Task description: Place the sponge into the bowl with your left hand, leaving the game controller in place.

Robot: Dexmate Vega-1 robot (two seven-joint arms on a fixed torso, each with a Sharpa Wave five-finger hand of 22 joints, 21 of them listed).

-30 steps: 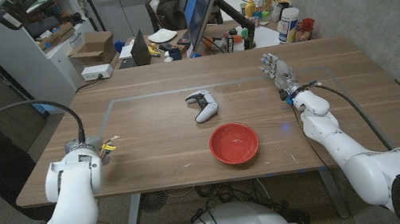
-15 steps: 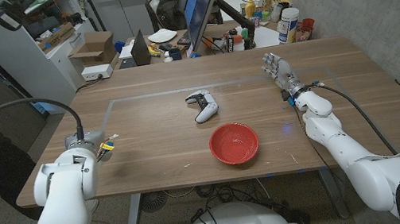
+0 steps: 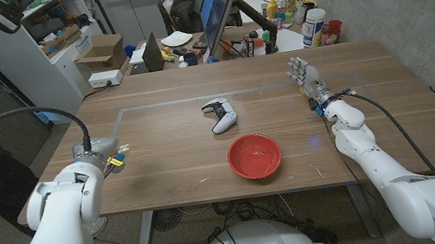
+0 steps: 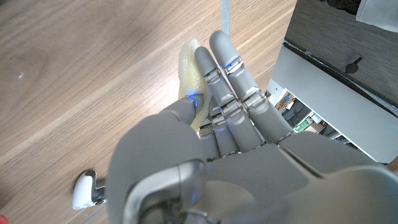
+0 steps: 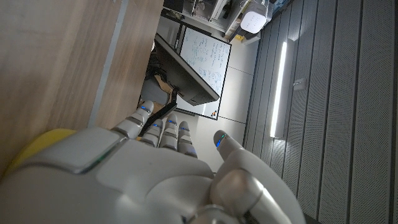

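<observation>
the left hand (image 4: pixel 236 124) pinches the yellow sponge (image 4: pixel 189 74) between its fingers near the tabletop's (image 3: pixel 171 160) left edge. the bowl (image 3: pixel 254 155) sits well apart, with the controller (image 3: pixel 220 114) just behind it. the carry should pass in front of the controller and release over the bowl. the right hand (image 3: pixel 308 79) waits with fingers spread.

L arm enters from 7 o'clock, elbow bent, forearm angled up-right. L hand (image 4: pixel 217 130) hidden behind wrist in head view; wrist cam shows fingers (image 4: pixel 233 68) straight, close together, over a yellow sponge (image 4: pixel 189 68). R arm in from 5 o'clock, extended; R hand (image 3: pixel 307 77) at 2 o'clock, fingers apart, holding nothing.
</observation>
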